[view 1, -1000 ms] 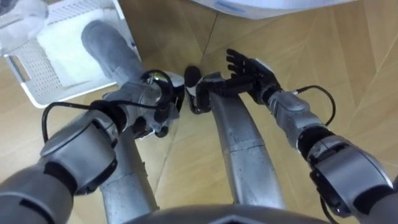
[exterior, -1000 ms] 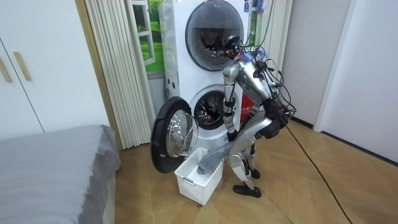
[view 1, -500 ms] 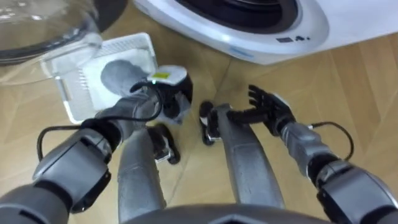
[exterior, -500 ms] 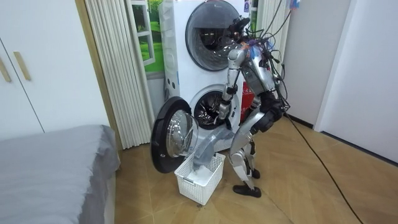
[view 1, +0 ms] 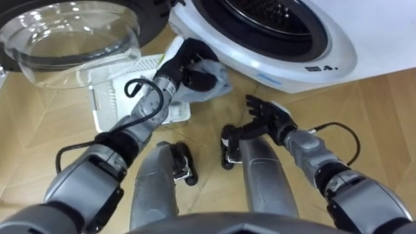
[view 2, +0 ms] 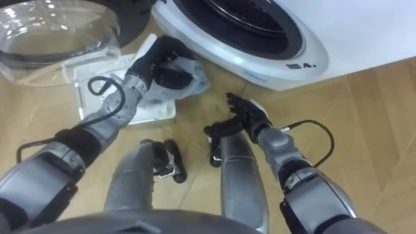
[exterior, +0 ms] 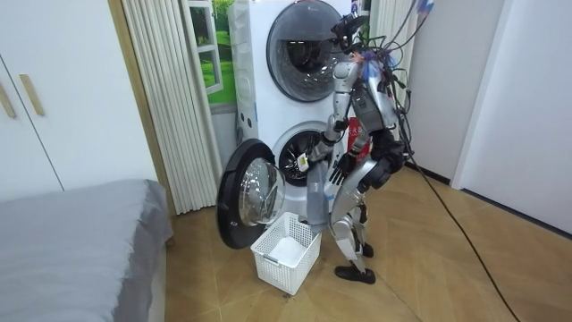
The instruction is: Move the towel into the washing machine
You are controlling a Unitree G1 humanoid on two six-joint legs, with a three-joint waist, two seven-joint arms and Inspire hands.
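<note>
Left hand (view 1: 179,68): fingers are curled tight around a bunch of the grey towel (view 1: 211,81), and the arm is stretched forward and up

Towel: it is all in the left hand and clear of the white basket (view 1: 107,104); it hangs just beside the lower white rim of the washing machine (view 1: 325,45), not yet inside; in the room view it drapes down in front of the lower drum

Right hand (view 1: 266,117): fingers are straight and spread, it holds nothing, low beside the right leg over the wooden floor (view 1: 383,110)

Drum opening (view 1: 273,16): dark and unblocked, above and to the right of the towel

Door (view 1: 71,39): swung fully open to the robot's left, with the glass bowl over the basket

Robot: it stands close before the lower machine, with the basket at its feet

Step in hand: I judge it is the carry from the basket to the drum, about half of the task

Next move: the left hand should go higher and further right, over the rim and deep into the drum, and open only there

Care: the loose hanging end may catch on the rim or fall outside
</note>
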